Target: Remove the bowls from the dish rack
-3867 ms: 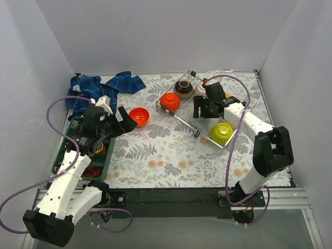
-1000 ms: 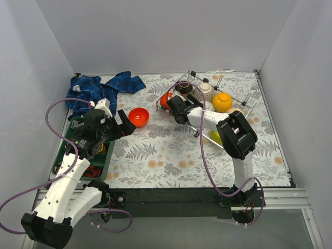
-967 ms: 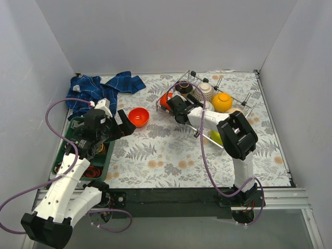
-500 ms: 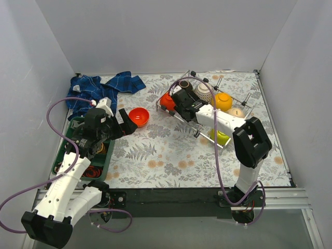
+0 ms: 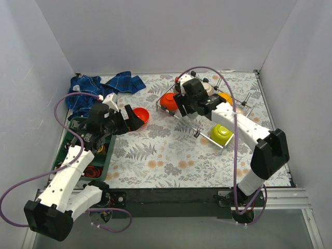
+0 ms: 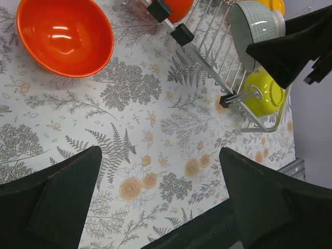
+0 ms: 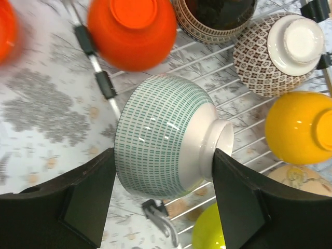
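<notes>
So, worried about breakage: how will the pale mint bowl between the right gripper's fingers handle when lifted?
The pale mint bowl looks glossy and glazed, so probably slippery. It seems rigid, likely ceramic, so apt to chip if dropped. Tipped on its side with rounded walls, it may roll.

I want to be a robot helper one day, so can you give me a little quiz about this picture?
1. True or false: the right pincer grips the pale mint bowl.
2. Which bowl sits on the table, outside the dish rack?
A. a red-orange bowl
B. the lime green one
C. the yellow-orange one
3. Fill in: the left pincer is ___.
Key: 1 true; 2 A; 3 open.
</notes>
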